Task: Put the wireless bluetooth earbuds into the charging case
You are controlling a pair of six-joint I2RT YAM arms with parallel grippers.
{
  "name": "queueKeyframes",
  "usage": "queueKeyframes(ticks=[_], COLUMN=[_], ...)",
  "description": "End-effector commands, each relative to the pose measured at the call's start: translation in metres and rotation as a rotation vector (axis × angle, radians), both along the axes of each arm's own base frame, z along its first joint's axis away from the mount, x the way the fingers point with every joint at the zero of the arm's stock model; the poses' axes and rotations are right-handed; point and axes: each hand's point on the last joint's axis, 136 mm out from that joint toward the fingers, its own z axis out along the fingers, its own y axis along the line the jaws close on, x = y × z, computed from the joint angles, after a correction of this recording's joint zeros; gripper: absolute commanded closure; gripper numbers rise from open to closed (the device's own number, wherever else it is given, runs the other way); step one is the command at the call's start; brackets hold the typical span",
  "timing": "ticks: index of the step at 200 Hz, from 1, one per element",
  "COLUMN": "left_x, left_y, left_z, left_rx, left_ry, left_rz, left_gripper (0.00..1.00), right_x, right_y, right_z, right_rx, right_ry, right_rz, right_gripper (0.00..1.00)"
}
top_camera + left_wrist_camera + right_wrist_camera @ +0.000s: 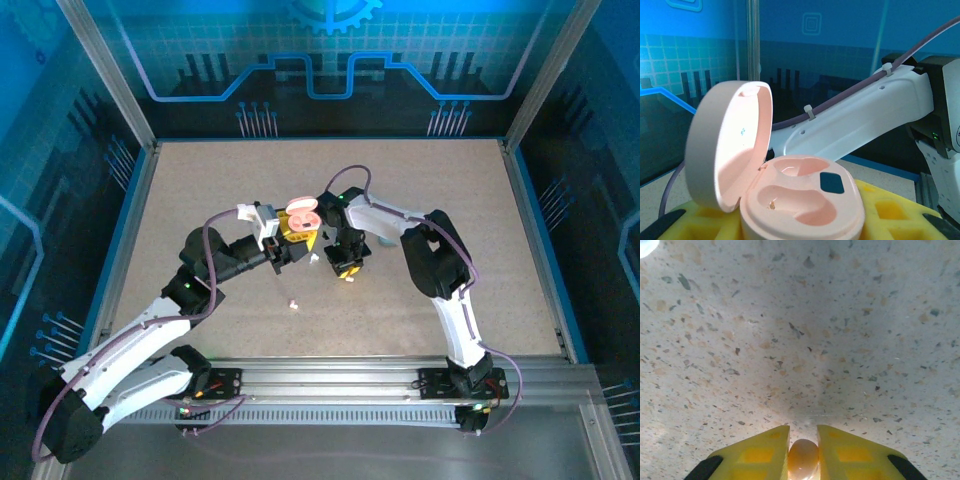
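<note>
Top external view, left gripper clamped on open pink case over table centre, right gripper beside it pinching one earbud, second earbud lying loose toward the near edge.

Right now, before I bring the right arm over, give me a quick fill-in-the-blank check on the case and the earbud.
1. The left gripper holds the pink charging case with its lid ____.
2. Both wells in the case are ____.
3. The right gripper pinches one earbud between its ____ fingers.

Missing words: open; empty; yellow.
</note>
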Motion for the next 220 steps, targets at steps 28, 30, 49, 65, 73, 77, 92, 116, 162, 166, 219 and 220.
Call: queueKeyframes(ticks=[28, 30, 49, 65, 73, 77, 92, 116, 162, 166, 219, 220], left_x=[0.000, 0.000, 0.000, 0.000, 0.000, 0.001, 0.001, 0.001, 0.002, 0.002, 0.003, 0.003], left_y=[0.004, 0.004, 0.004, 0.004, 0.004, 0.004, 0.004, 0.004, 0.002, 0.002, 0.001, 0.001], left_z=[0.009, 0.009, 0.009, 0.009, 0.009, 0.009, 0.009, 0.009, 0.008, 0.008, 0.008, 0.007], left_rx=[-0.032, -0.032, -0.031, -0.030, -0.030, -0.031, -0.031, -0.031, -0.031, -0.030, -0.030, -0.030], left_ry=[-0.021, -0.021, -0.022, -0.020, -0.020, -0.020, -0.021, -0.019, -0.015, -0.016, -0.013, -0.011], left_rz=[0.012, 0.012, 0.013, 0.013, 0.012, 0.013, 0.013, 0.012, 0.007, 0.007, 0.007, 0.006], left_gripper=[0.64, 0.64, 0.64, 0.64, 0.64, 0.64, 0.65, 0.64, 0.64, 0.64, 0.64, 0.64], right_x=[-0.012, -0.013, -0.014, -0.014, -0.015, -0.015, -0.016, -0.017, -0.019, -0.019, -0.017, -0.017], right_y=[-0.007, -0.007, -0.008, -0.007, -0.007, -0.007, -0.008, -0.010, -0.012, -0.012, -0.013, -0.014], right_z=[-0.007, -0.008, -0.009, -0.009, -0.008, -0.008, -0.007, -0.005, -0.005, -0.005, -0.004, -0.004], right_rx=[-0.040, -0.040, -0.040, -0.039, -0.040, -0.041, -0.046, -0.059, -0.074, -0.077, -0.077, -0.078], right_ry=[0.018, 0.018, 0.019, 0.018, 0.018, 0.017, 0.016, 0.004, -0.005, -0.008, -0.032, -0.032], right_rz=[0.031, 0.030, 0.030, 0.031, 0.030, 0.028, 0.019, -0.016, -0.060, -0.062, -0.086, -0.087], right_gripper=[0.78, 0.78, 0.77, 0.76, 0.75, 0.74, 0.73, 0.70, 0.71, 0.71, 0.75, 0.75])
